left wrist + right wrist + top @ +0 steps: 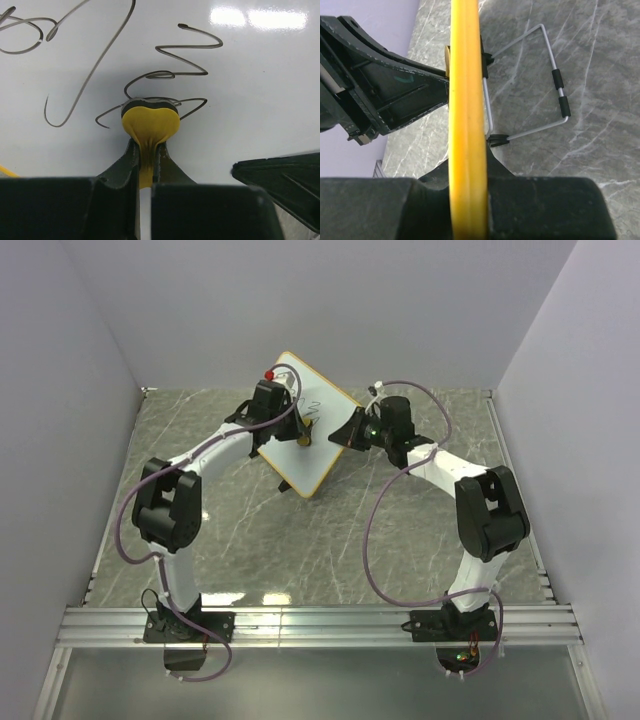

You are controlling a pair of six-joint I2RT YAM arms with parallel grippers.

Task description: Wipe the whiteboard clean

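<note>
Right hand [467, 200] clamped on whiteboard [466, 100] edge, left hand [145, 161] pressing eraser [150, 122]

surface [330, 540]: grey stone pattern with white veins
on it: whiteboard [325, 455], tilted; contact unclear
near edge: metal rail [320, 620]

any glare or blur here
Left wrist: glare patches top right on the glossy white board with orange-yellow frame, soft shadow by the yellow-and-black eraser block. Right wrist: near frame edge blurred, grey marble table sharp. Top external: glare patches on the table near the front rail.

scribbles [190, 47] cut off top-left, whiteboard [320, 455] partly hidden
</note>
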